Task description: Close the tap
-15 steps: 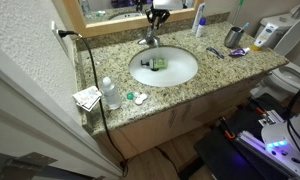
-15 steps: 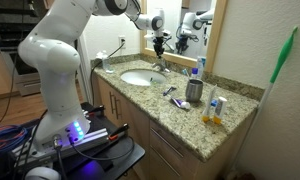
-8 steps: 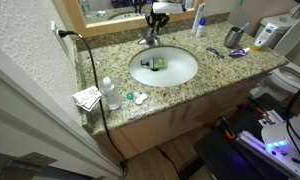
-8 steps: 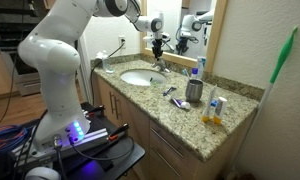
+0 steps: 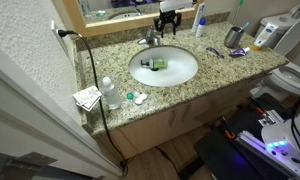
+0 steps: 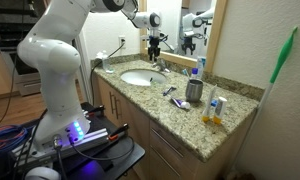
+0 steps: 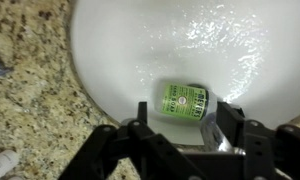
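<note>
**Gripper open and off the tap, closure not confirmed**

Wrist view, left to right: speckled countertop (image 7: 30,90) lies off to the left of the fingers (image 7: 115,150). The white basin (image 7: 120,60) is ahead of them. A green-labelled container (image 7: 186,100) lies in the basin just beyond the gap between them. The gripper (image 7: 180,150) is spread wide and has hold of nothing. The tap can't be picked out for certain in this view.

In an exterior view the tap (image 5: 150,38) stands at the back rim of the basin, below and to the left of the fingertips. It is apart from them, with no contact. In an exterior view from the side, the gripper (image 6: 155,45) hangs above the tap (image 6: 162,67) with a gap between them.

Progress: the lever angle is too small to read and no stream can be made out, so I can't tell whether the tap is already shut. My judgement is that, with the fingers open and off the lever, the push is either just made or yet to come. What is left is to check that the lever is down.

Change: half a second earlier the gripper sat straight over the tap in the exterior view. Now it sits to the right of the tap and a little lower in the picture. Nothing on the countertop has shifted.
</note>
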